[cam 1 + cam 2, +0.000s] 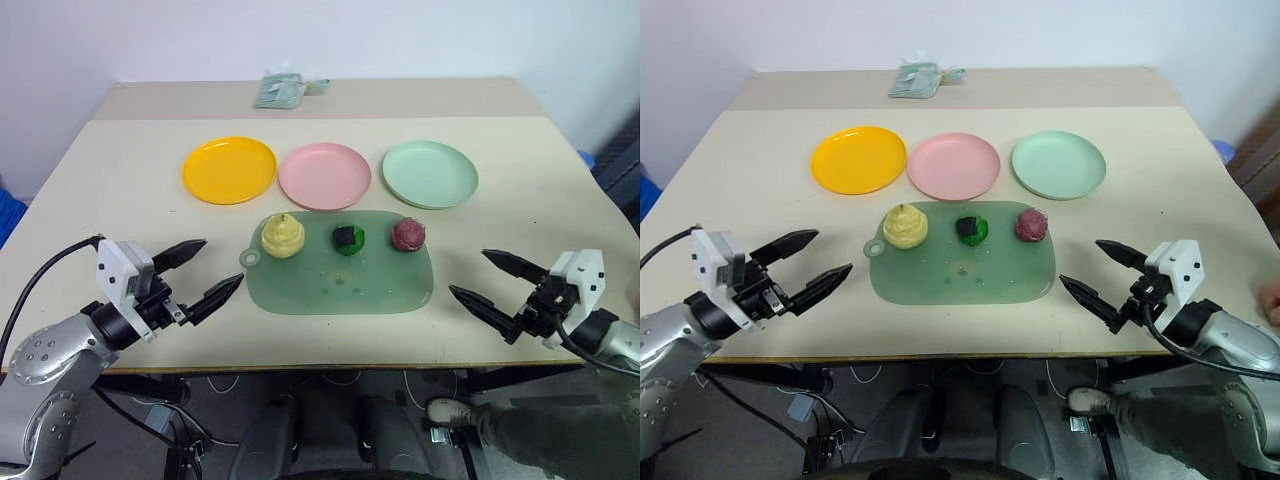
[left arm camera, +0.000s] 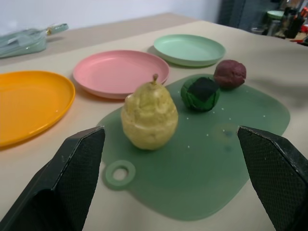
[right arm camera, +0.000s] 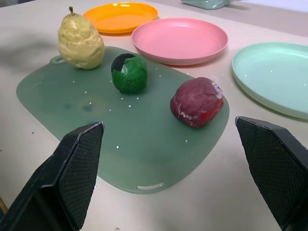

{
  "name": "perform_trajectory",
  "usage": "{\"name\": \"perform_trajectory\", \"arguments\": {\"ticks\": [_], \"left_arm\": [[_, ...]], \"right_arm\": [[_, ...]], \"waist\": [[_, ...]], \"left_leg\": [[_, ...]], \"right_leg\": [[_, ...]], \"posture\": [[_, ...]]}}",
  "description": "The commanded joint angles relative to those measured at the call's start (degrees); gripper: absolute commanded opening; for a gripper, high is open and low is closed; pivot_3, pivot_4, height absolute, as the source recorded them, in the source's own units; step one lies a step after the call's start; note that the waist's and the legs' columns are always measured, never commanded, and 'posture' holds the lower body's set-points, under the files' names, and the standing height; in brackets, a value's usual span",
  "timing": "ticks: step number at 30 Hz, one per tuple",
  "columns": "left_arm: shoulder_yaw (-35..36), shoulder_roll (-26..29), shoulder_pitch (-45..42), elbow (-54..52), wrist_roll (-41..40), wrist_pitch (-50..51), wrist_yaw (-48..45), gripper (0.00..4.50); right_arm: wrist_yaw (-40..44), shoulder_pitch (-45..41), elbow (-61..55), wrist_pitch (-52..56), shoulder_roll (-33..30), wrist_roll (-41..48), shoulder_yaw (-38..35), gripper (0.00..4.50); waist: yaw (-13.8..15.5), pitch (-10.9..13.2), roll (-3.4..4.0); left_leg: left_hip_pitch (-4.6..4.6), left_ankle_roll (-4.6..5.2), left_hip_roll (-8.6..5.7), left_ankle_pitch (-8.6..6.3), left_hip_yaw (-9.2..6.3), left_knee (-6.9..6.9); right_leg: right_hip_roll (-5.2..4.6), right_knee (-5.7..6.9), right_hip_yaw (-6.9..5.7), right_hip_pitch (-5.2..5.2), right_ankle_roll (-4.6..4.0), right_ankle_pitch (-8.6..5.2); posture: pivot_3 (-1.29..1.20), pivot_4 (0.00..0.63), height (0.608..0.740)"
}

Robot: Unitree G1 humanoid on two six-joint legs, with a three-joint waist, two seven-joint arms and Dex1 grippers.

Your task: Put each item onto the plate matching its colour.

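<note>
Three toy foods stand in a row on a translucent green mat [image 1: 340, 285]: a pale yellow pear [image 1: 282, 236] at the left, a dark green chunk [image 1: 348, 239] in the middle, a maroon ball [image 1: 408, 234] at the right. Behind the mat lie the yellow-orange plate [image 1: 229, 169], the pink plate [image 1: 324, 175] and the mint green plate [image 1: 430, 174], all bare. My left gripper [image 1: 206, 272] hovers open left of the mat, pointing toward the pear. My right gripper [image 1: 484, 279] hovers open to the right of the mat. Neither holds anything.
A pale green folded bundle [image 1: 283, 90] lies at the table's far edge. The table's front edge [image 1: 330, 368] runs just below the mat. A dark object stands past the table's right edge [image 1: 620, 170].
</note>
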Motion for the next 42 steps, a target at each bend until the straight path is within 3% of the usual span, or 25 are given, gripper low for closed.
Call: {"name": "perform_trajectory", "arguments": {"ticks": [1, 12, 18, 27, 41, 42], "left_arm": [[-0.1, 0.8, 0.0, -1.7, -0.1, 0.6, -0.2, 4.50], [-3.5, -3.4, -5.2, -1.0, 1.6, 0.7, 5.5, 4.50], [-8.1, -4.8, -10.0, 0.5, 3.7, 6.4, 12.1, 4.50], [-15.0, -13.0, -25.4, 7.1, 6.6, 17.2, 25.7, 4.50], [-22.8, -17.5, -34.5, 18.8, 13.9, 19.9, 26.2, 4.50], [-23.1, -17.8, -34.9, 19.3, 14.5, 19.7, 26.2, 4.24]], "right_arm": [[0.1, -0.2, -1.7, -0.4, -0.7, 0.1, -1.3, 4.47], [4.1, -6.2, 1.9, -2.7, -0.9, -1.1, 2.8, 4.47], [9.7, -11.5, 3.8, -4.4, -1.2, -0.3, 5.9, 4.47], [17.6, -19.6, 7.1, -7.2, -1.3, -1.2, 11.0, 4.47], [14.1, -24.6, 6.2, -7.0, 0.0, -3.5, 15.5, 4.47], [13.8, -24.8, 6.2, -7.0, 0.0, -3.5, 15.5, 4.50]], "waist": [[0.0, 0.0, 0.00], [0.0, 0.0, -0.01], [0.0, 0.0, -0.02], [0.1, 0.0, -0.07], [0.1, 0.0, -0.07], [0.1, 0.0, -0.07]], "left_leg": [[0.00, 0.00, 0.00, 0.00, 0.00, 0.00], [-0.02, 0.00, 0.00, 0.00, 0.00, 0.00], [-0.02, 0.01, -0.02, 0.00, 0.01, 0.01], [-0.02, 0.02, -0.07, 0.01, -0.01, 0.09], [-0.02, 0.02, -0.10, 0.01, -0.01, 0.09], [-0.02, 0.02, -0.11, 0.01, -0.01, 0.09]], "right_leg": [[0.00, -0.01, 0.00, 0.00, 0.00, 0.00], [-0.02, -0.02, -0.01, -0.02, 0.00, 0.00], [-0.01, -0.01, -0.02, -0.01, 0.02, 0.01], [0.11, 0.04, -0.12, 0.01, 0.22, 0.13], [0.09, 0.08, -0.08, -0.02, 0.24, 0.15], [0.09, 0.08, -0.08, -0.02, 0.24, 0.15]], "posture": [[0.00, 0.150, 0.740], [0.00, 0.150, 0.740], [0.00, 0.150, 0.740], [0.00, 0.150, 0.740], [0.00, 0.150, 0.740], [0.00, 0.150, 0.740]]}}
